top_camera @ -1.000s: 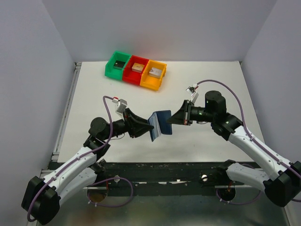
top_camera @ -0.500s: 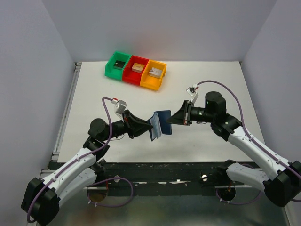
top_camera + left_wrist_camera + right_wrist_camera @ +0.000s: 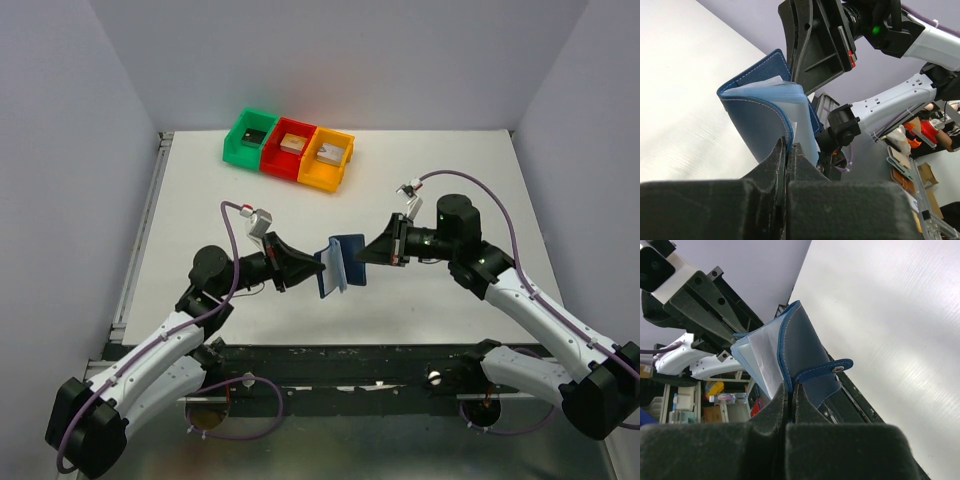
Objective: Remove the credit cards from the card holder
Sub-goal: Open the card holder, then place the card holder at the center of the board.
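- Now that the left gripper [image 3: 788, 150] has finished closing, it is clamping one navy cover of the card holder [image 3: 340, 262].
- The right gripper [image 3: 790, 390] is pinching the opposite cover tightly.
- The holder is hanging spread open, well apart from the red bin [image 3: 292, 155], on its near side.
- No credit cards are showing clearly among the pale sleeves [image 3: 785, 97], so extraction is probably starting next.

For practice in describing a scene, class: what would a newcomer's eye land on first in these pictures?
The blue card holder stands out at centre, held part-open between the left end effector and the right end effector. Next come three bins, green, red and orange, in a row at the far left.
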Tool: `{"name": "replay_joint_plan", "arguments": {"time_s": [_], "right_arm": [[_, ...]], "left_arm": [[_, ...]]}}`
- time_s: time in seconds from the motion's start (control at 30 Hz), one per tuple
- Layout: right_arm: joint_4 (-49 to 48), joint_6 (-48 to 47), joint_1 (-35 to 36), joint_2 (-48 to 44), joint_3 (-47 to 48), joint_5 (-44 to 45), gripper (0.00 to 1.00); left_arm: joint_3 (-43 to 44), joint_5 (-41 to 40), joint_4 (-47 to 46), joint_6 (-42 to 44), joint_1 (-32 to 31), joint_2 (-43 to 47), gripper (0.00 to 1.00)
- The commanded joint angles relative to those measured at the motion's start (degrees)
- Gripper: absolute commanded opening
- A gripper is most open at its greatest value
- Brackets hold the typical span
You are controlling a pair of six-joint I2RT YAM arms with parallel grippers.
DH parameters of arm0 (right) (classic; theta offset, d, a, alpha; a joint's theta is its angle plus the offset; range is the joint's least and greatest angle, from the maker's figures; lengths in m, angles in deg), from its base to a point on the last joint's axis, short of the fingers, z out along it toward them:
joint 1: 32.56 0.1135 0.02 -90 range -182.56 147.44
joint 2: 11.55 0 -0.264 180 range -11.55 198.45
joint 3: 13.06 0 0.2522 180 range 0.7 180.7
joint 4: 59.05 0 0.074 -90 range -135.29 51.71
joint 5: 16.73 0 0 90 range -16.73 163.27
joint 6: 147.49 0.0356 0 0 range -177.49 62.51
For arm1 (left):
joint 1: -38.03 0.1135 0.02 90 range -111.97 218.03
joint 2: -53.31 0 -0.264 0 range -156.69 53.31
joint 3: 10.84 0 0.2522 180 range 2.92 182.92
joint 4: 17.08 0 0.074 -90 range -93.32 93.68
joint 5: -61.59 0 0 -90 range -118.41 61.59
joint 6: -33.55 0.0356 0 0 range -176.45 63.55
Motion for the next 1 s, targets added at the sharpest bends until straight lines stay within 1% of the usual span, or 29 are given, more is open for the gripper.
{"name": "replay_joint_plan", "arguments": {"time_s": [0.0,0.07,0.13,0.2,0.3,0.43,0.57,0.6,0.63,0.67,0.7,0.73,0.77,0.8,0.83,0.87,0.9,0.97], "right_arm": [[1.5,-3.2,0.0,0.0,0.2,0.4,0.03],[0.3,-3.4,0.0,0.5,0.5,-1.5,0.13],[-0.5,-3.3,0.0,1.2,0.9,-3.3,0.27],[-1.6,-2.8,0.0,1.2,0.9,-4.2,0.36],[-3.1,-2.3,0.0,0.9,0.6,-5.1,0.44],[-3.3,-2.7,0.0,1.2,0.9,-6.0,0.45],[-2.4,-3.4,0.0,1.8,1.4,-6.4,0.44],[-1.8,-3.8,0.0,2.2,1.9,-6.6,0.42],[-1.3,-4.2,0.1,2.4,2.1,-6.8,0.38],[-0.6,-4.7,0.3,2.7,2.7,-6.9,0.29],[0.1,-4.9,0.2,2.9,3.0,-6.9,0.18],[1.3,-5.3,0.3,3.0,3.5,-6.7,0.04],[2.5,-5.6,0.3,3.0,4.0,-6.3,0.00],[3.4,-6.0,0.3,3.0,4.3,-6.0,0.00],[4.0,-5.9,0.2,3.1,4.6,-6.0,0.00],[4.1,-5.4,0.2,3.1,4.6,-6.0,0.00],[4.0,-4.9,0.3,3.1,4.4,-6.1,0.00],[3.4,-3.6,0.2,3.4,4.0,-6.3,0.00]], "left_arm": [[6.3,-0.1,6.3,0.6,-0.1,-0.1,0.00],[7.8,0.1,7.8,0.4,0.0,-0.5,0.00],[9.0,0.6,7.8,-0.7,-0.1,-1.2,0.00],[9.8,1.0,7.6,-1.8,-0.2,-2.0,0.00],[10.1,1.0,6.4,-3.0,-0.2,-2.7,0.00],[10.1,1.2,4.1,-4.7,-0.2,-3.6,0.00],[10.2,2.2,1.8,-6.3,-0.1,-5.0,0.00],[10.1,2.3,1.1,-6.7,-0.2,-5.3,0.00],[10.1,2.4,0.8,-6.9,-0.3,-5.7,0.00],[10.1,2.5,0.6,-7.0,-0.3,-5.9,0.00],[10.1,2.5,0.5,-7.0,-0.3,-6.3,0.00],[10.1,2.3,0.5,-7.0,-0.3,-6.4,0.00],[10.1,2.4,0.6,-7.0,-0.3,-6.6,0.01],[10.1,2.3,0.7,-6.9,-0.2,-6.8,0.12],[10.1,2.7,0.6,-6.7,-0.2,-7.0,0.28],[10.1,3.3,0.4,-6.8,-0.2,-7.1,0.41],[10.1,3.9,0.0,-6.8,-0.2,-7.4,0.50],[9.9,4.7,-0.1,-6.7,-0.3,-7.6,0.57]]}}
